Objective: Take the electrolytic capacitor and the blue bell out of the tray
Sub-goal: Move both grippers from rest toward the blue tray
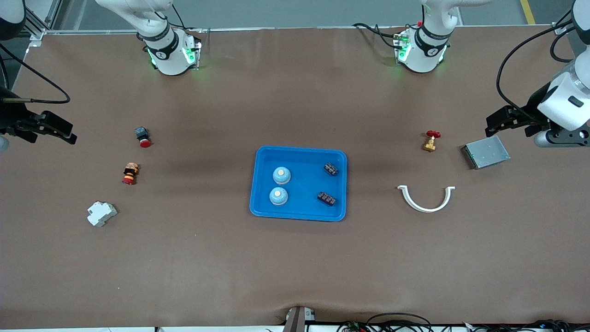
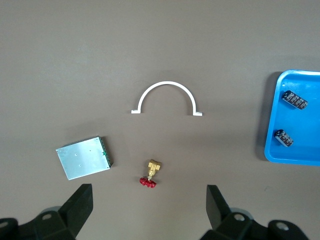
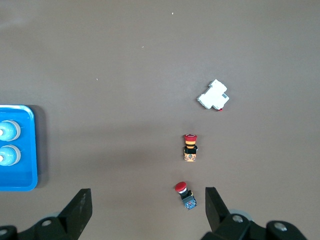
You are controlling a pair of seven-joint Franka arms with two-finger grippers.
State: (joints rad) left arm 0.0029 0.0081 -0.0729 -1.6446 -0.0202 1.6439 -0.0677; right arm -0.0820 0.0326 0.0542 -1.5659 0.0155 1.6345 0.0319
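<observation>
- Brown table [image 1: 295,267] is seen with a blue tray [image 1: 298,215] at its middle.
- Two bells [image 1: 281,175] and two capacitors [image 1: 330,169] are held in the tray, well apart from all fingers.
- Left gripper [image 2: 150,210] is kept over the table's edge, fingers spread, empty.
- Right gripper [image 3: 145,212] likewise is spread, empty.

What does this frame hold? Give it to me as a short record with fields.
tray: blue tray mid-table
in tray: two bells, two capacitors
right arm's end: two red push buttons, white breaker
left arm's end: brass valve, white half ring, metal box
left hand: open, empty
right hand: open, empty
</observation>
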